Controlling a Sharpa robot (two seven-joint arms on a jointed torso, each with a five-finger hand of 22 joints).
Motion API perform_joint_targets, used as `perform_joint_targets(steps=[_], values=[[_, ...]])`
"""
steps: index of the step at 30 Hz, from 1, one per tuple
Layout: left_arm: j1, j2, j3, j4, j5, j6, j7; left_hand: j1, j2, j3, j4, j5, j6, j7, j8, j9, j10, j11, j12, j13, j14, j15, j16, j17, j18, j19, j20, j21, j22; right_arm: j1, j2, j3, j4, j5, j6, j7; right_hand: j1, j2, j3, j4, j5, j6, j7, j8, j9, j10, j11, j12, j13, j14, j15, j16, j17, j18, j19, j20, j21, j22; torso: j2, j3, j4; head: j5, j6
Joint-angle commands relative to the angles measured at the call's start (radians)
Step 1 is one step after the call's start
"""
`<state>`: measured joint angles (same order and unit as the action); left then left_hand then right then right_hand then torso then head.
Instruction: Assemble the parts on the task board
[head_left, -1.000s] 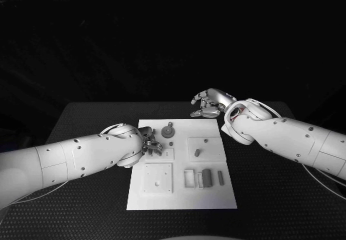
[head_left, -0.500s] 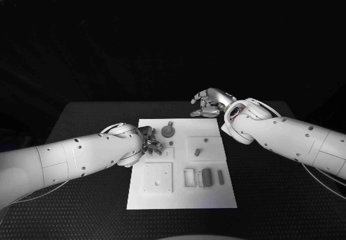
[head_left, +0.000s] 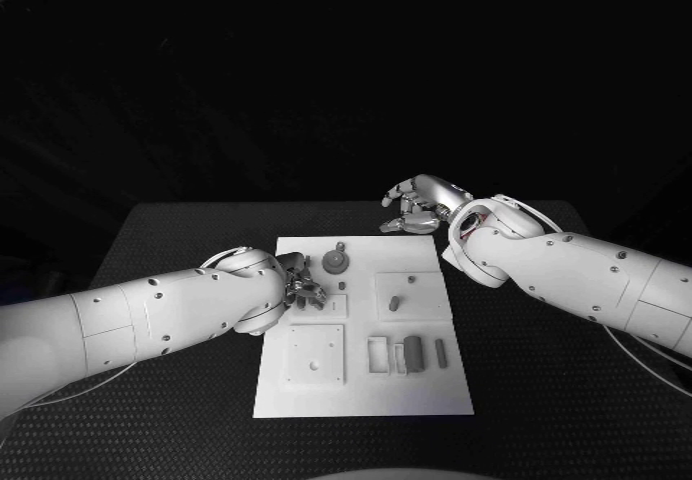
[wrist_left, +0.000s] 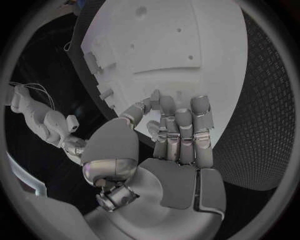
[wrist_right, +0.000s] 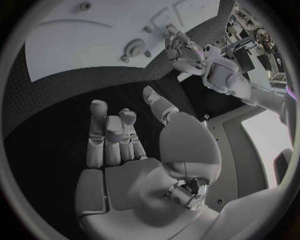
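Here the left robot hand (head_left: 296, 288) sits over the left edge of the white board (head_left: 364, 395) on the desk (head_left: 173, 420), fingers curled above a small grey part; whether it grips one I cannot tell. It should settle squarely before closing. Beyond the board's far right corner, the right robot hand (head_left: 418, 207) hovers loosely curled, holding nothing.

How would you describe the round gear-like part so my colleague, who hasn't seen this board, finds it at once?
Start at the white task board on the black table. Go to its far end, just past the left hand. The round gear-like part lies there; it is the only disc-shaped piece, while its neighbours are small pegs and blocks.
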<state>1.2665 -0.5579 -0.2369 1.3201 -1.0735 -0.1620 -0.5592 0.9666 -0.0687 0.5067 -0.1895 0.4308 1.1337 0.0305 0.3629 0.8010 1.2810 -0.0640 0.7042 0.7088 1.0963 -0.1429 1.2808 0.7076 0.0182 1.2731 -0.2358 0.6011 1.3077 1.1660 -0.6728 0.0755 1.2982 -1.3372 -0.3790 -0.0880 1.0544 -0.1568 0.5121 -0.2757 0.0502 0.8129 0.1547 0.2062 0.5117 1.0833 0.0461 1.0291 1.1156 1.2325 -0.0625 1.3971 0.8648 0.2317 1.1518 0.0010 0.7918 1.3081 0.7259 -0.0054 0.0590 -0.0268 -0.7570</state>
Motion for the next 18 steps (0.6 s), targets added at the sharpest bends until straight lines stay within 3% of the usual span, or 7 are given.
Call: perform_joint_targets(steps=[1,18], values=[[-0.002,-0.002,0.000,0.006,-0.015,-0.026,0.006,0.031,0.018,0.096,-0.089,0.004,0.014,0.002,0.003,0.002,0.001,-0.006,0.005,-0.001,0.016,-0.024,0.003,-0.001,0.027,0.018,-0.022,0.004,0.020,-0.001,0.000,0.000,0.001,0.000,0.010,0.005,-0.010,0.004,0.000,0.006,-0.002,0.000,0.007,0.003,-0.001,-0.007,0.001,0.006,-0.001,-0.008,-0.001,-0.005,-0.001,0.030,0.001,-0.008,-0.005,0.015,-0.001,-0.0003,0.0001,0.000,0.001],[-0.006,-0.008,0.000,0.013,-0.026,-0.023,0.009,0.032,0.009,0.098,-0.088,0.007,0.020,0.000,0.006,0.003,0.006,-0.009,0.009,-0.001,0.022,-0.026,0.006,-0.004,0.028,0.023,-0.024,0.008,0.020,-0.004,-0.002,0.000,0.001,0.007,0.013,0.008,-0.012,0.003,-0.001,0.007,-0.002,-0.001,0.007,0.003,-0.001,-0.008,0.001,0.007,-0.002,-0.008,-0.001,-0.005,-0.002,0.030,0.001,-0.007,-0.005,0.015,0.000,-0.0009,-0.0002,0.002,0.000]])
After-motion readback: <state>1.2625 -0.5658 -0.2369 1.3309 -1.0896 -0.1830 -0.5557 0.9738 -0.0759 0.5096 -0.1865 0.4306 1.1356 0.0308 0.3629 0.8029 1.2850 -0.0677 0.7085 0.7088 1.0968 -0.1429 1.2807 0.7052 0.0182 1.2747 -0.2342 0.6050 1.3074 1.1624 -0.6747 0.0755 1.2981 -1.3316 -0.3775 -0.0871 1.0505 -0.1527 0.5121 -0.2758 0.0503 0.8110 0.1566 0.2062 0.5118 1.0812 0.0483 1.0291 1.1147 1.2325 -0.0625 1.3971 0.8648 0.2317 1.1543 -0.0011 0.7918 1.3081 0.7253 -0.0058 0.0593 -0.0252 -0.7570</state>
